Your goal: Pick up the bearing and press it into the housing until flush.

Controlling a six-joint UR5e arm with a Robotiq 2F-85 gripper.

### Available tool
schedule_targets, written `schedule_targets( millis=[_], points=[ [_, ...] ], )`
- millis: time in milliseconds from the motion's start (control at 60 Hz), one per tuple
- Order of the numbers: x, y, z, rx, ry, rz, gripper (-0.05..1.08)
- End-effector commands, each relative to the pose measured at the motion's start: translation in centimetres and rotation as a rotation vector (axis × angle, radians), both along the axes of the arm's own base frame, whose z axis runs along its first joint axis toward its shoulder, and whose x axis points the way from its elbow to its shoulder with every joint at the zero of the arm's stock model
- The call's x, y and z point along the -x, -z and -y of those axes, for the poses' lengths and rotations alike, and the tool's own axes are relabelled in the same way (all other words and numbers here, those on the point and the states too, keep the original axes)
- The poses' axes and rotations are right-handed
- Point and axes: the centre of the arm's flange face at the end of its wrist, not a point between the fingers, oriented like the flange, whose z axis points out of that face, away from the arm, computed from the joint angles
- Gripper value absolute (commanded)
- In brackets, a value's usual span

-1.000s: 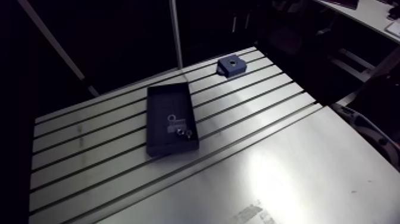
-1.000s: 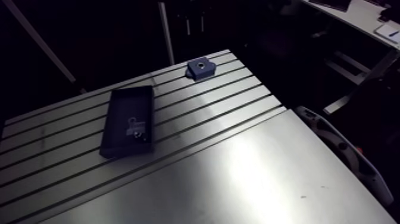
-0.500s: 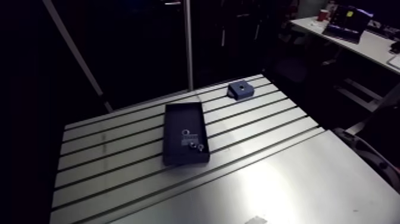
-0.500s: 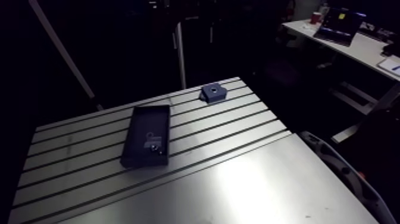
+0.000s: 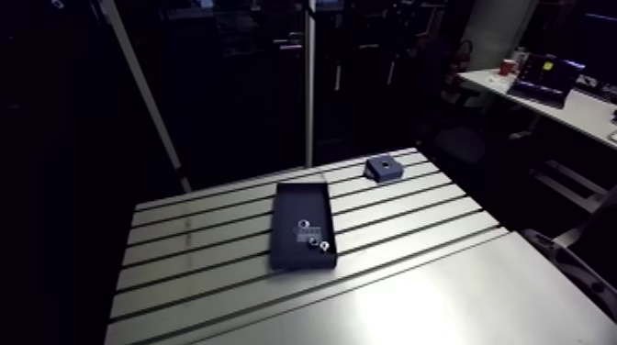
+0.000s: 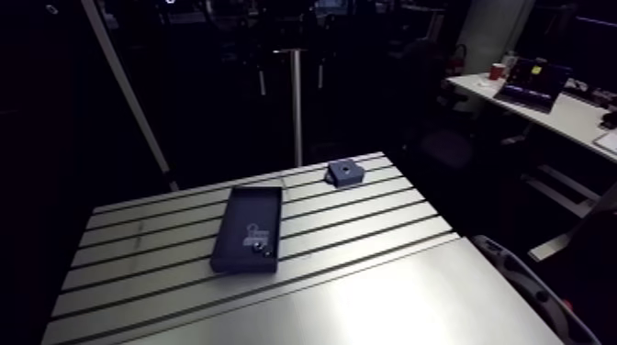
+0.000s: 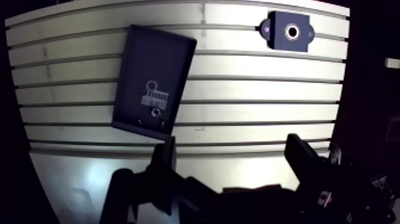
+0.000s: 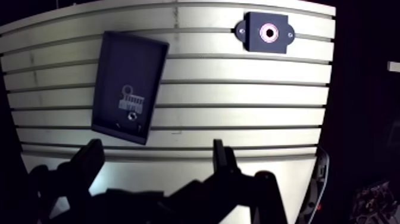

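Observation:
A dark blue tray [image 7: 162,55] lies on the slotted table, ahead of the gripper and off to one side. Small shiny round parts [image 7: 156,111] sit near its closer end; they are too small to tell which is the bearing. The blue housing [image 7: 288,33], a block with a round bore, sits farther ahead near the table's far edge. In the arm view the tray [image 5: 298,197] and housing [image 5: 383,167] lie apart. My gripper [image 7: 233,156] hangs high above the table's near part, open, with nothing between its fingers [image 7: 164,159].
The slotted aluminium table [image 5: 413,220] runs under everything, with a smooth plate [image 5: 431,303] along its near side. A slanted metal pole [image 5: 147,101] and an upright post [image 5: 309,92] rise behind the far edge.
The whole arm view has shifted, and the table now looks smaller and farther off, so the camera has moved. Tray, parts and housing stay where they were on the table.

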Motion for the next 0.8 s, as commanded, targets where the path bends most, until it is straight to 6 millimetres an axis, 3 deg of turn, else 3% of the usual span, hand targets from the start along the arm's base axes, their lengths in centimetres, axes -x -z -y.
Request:
schedule_targets(
  millis=[17, 133, 800],
  points=[
    [-1.9, -2.8, -0.4, -0.022, 0.094, -0.074, 0.0],
    [-2.7, -3.5, 0.1, -0.026, 0.09, -0.08, 0.0],
    [-3.3, -1.4, 1.7, 0.016, 0.128, -0.027, 0.0]
  ],
)
